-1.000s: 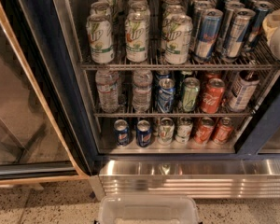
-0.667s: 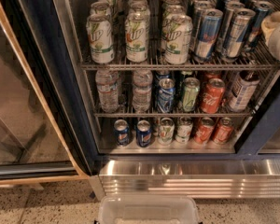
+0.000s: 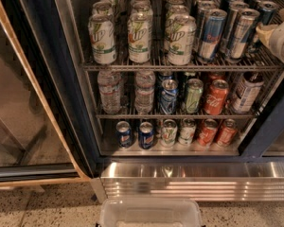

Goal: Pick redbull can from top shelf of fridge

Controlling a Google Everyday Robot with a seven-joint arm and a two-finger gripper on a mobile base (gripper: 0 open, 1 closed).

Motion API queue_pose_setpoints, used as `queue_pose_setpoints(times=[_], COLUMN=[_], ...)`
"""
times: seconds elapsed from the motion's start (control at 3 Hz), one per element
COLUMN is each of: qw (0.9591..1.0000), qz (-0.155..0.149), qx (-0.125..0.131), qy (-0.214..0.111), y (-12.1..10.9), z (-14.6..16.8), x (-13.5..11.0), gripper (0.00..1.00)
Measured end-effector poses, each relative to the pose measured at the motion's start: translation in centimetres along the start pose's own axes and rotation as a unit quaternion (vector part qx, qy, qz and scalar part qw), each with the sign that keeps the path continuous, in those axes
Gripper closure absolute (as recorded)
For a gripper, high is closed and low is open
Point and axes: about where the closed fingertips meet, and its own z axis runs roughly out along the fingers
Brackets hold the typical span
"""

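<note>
**Fingers spreading: pincer point(image 3: 278, 36) hanging at the right end of the top shelf point(image 3: 132, 66)**

Compared with a second ago, your pincer is opening wider. The pincer is keeping its place at the right edge of the view, and every can is sitting where it was. Its pale body is poking in at the level of the top shelf, just beside the rightmost drinks. The pincer is about half open, but you cannot tell whether it is touching anything.

You are looking into the open fridge point(image 3: 42, 79), with its glass door point(image 3: 19, 103) slid off to the left. On the top shelf, the 7UP cans point(image 3: 139, 37) are filling three rows on the left and middle. The slim blue-and-silver cans are standing upright in rows on the right half. The front redbull can point(image 3: 241, 34) nearest the pincer is standing at the rail, close to the pincer's left, with an identical one point(image 3: 212, 34) beside it.

Below, the middle rack is carrying two water bottles point(image 3: 110, 91), then a blue can point(image 3: 169, 96), a green can point(image 3: 193, 96) and a red Coca-Cola can point(image 3: 215, 97). More small cans are lining the lowest rack. Under the ribbed steel base panel point(image 3: 194, 178), a clear plastic bin point(image 3: 150, 213) is showing at the bottom edge, above the speckled floor point(image 3: 38, 207).
</note>
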Motion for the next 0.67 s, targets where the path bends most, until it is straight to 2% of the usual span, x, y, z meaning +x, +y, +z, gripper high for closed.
queue_pose_setpoints(times=[0.67], qw=[1.0], qz=[0.0], qx=[0.0], qy=[0.0], y=[0.0], z=[0.0], x=[0.0], gripper=[0.16])
